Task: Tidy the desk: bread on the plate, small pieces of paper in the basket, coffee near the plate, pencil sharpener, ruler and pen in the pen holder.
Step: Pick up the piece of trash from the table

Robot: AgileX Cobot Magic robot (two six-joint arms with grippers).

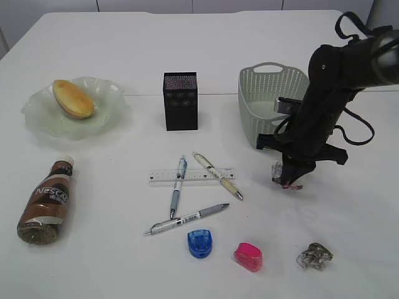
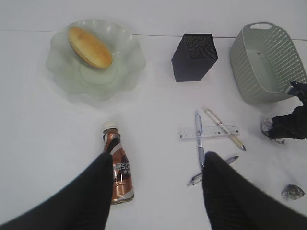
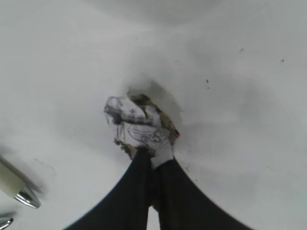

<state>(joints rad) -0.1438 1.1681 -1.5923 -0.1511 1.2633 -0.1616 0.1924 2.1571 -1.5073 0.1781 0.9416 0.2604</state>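
Right tool (image 3: 152, 154): jaws pinched together on a crumpled paper scrap (image 3: 139, 125), arm angled down just in front of the basket (image 1: 269, 99), scrap just above the counter (image 1: 124, 261). Left tool (image 2: 156, 191): jaws apart, empty, above the coffee (image 2: 118, 163). Second scrap (image 1: 315, 255) lies nearer the front edge than the basket. Left of the basket: pen holder (image 1: 180, 101), then ruler (image 1: 192, 175) under crossed pens (image 1: 177, 193).

A seam (image 1: 143, 94) runs across the white tabletop, dividing it into a near and a far part. Beyond the far edge stands a pale wall of flat panels (image 1: 143, 5) split by thin vertical joints. The light is even and diffuse, leaving only soft, faint shadows on the white surface.
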